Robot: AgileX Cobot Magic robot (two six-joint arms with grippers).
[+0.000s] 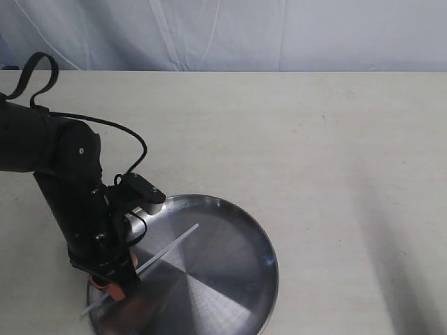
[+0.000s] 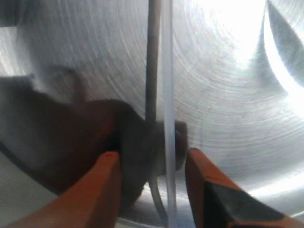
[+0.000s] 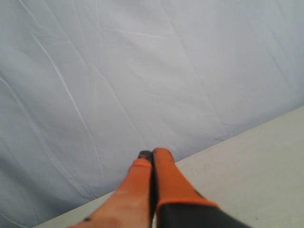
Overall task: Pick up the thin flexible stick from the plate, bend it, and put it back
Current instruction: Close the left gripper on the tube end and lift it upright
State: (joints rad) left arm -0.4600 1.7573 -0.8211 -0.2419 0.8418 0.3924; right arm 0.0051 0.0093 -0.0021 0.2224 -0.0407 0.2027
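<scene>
The plate point(image 1: 230, 279) lies at the table's front left, a round steel dish with radial sheen. Across its left half lies the thin flexible stick point(image 1: 171, 243), straight and whitish, one end poking over the plate's front-left rim. My left gripper point(image 1: 117, 278) is down at that end of the stick. In the left wrist view the left gripper point(image 2: 152, 156) is open, and the stick point(image 2: 168, 95) runs between its orange fingers point(image 2: 102, 190) without being pinched, just above the plate point(image 2: 228, 95). My right gripper point(image 3: 153, 154) is shut on nothing, held off the table; the exterior view does not show it.
The left arm's black links and cable point(image 1: 70, 160) lean over the plate's left rim. The beige table point(image 1: 314, 139) stretches behind and to the right. A pale cloth backdrop point(image 3: 142, 71) hangs at the table's far edge.
</scene>
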